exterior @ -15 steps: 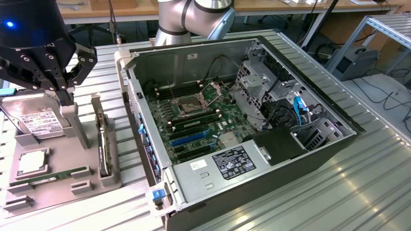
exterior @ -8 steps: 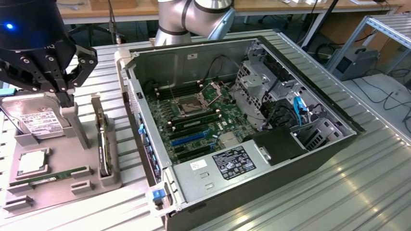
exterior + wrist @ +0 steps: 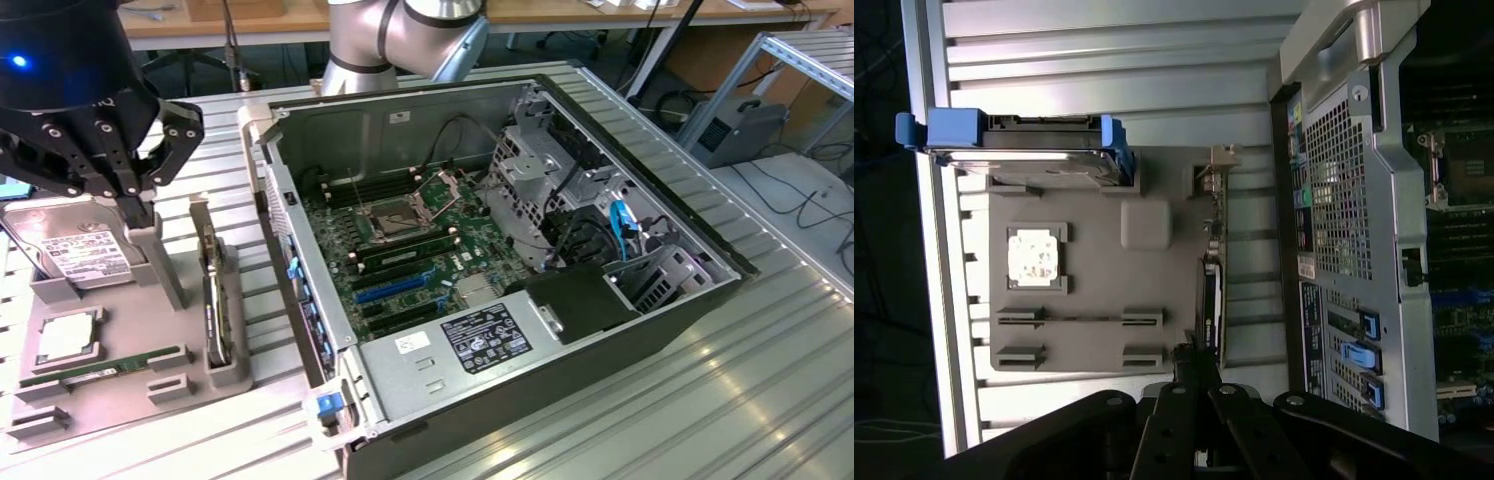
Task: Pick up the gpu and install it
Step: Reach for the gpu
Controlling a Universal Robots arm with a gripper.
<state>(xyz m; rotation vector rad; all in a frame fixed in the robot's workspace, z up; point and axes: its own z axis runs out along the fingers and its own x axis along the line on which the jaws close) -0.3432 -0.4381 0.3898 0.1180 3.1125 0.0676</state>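
The gpu (image 3: 210, 295) stands on its edge in a slot of the grey holder (image 3: 120, 385), on the side nearest the computer case (image 3: 507, 250). From the wrist it looks like a thin dark strip, the gpu (image 3: 1212, 275), with a silver bracket at its far end. My black gripper (image 3: 134, 208) hangs above the holder, towards the exterior view's left of the card. In the wrist view the gripper (image 3: 1189, 358) has its fingertips pressed together, shut on nothing, and sits over the near end of the card.
The holder also carries a hard drive (image 3: 78, 255) in a blue caddy (image 3: 1019, 135), a processor chip (image 3: 64, 338), a green memory stick (image 3: 114, 362) and a grey post (image 3: 1146, 224). The open case shows its motherboard (image 3: 400, 250) with blue slots. Ribbed metal table (image 3: 694, 400) lies all around.
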